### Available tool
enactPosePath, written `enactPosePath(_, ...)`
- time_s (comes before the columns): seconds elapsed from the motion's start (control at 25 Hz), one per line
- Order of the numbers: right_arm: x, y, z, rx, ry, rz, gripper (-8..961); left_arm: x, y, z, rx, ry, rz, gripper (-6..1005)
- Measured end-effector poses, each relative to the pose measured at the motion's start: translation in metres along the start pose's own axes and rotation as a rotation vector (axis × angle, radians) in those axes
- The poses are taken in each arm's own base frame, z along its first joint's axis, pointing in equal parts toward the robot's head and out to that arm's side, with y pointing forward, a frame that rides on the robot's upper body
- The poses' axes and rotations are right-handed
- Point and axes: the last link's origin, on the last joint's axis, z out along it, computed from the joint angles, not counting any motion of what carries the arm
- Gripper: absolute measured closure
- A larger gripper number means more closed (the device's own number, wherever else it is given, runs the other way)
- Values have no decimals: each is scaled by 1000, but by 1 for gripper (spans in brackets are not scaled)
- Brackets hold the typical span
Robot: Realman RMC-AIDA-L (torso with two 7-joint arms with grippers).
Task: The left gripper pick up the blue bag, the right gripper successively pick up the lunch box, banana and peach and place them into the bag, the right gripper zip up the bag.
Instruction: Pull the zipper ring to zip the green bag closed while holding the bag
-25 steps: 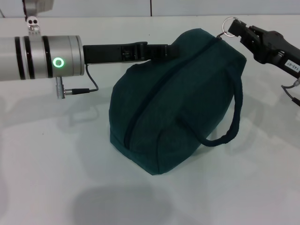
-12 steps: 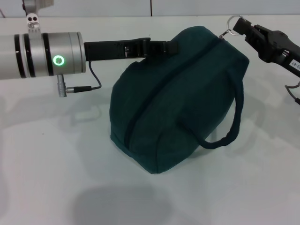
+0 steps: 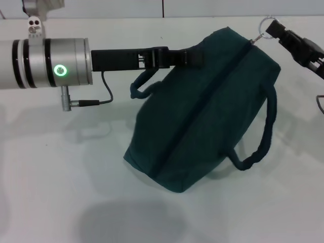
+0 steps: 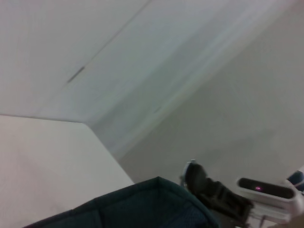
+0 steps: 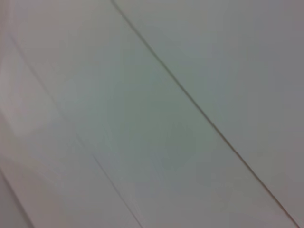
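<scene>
Gripping the bag's (image 3: 202, 111) upper left edge, the left gripper (image 3: 195, 55) braced it on the table (image 3: 61, 192), seemingly so the right gripper (image 3: 277, 31), clamped on the zipper ring (image 3: 267, 23), could draw the zipper along; zipper looked shut.

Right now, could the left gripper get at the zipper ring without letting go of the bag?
Probably not. The left gripper is clamped on the bag at its top edge, and the ring sits at the far end, already pinched by the right gripper.
</scene>
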Motion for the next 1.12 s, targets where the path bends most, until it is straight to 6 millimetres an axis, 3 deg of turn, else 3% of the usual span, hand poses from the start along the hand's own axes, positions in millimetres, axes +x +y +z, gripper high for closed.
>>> enactPosePath(0.72,18,-17,-15,152,28,188,837,-10,24,3,-171,-38,67,926)
enactPosePath(1.12,21,-15,-11,131,59,183,830,-4,18,1,-129,12,66,917)
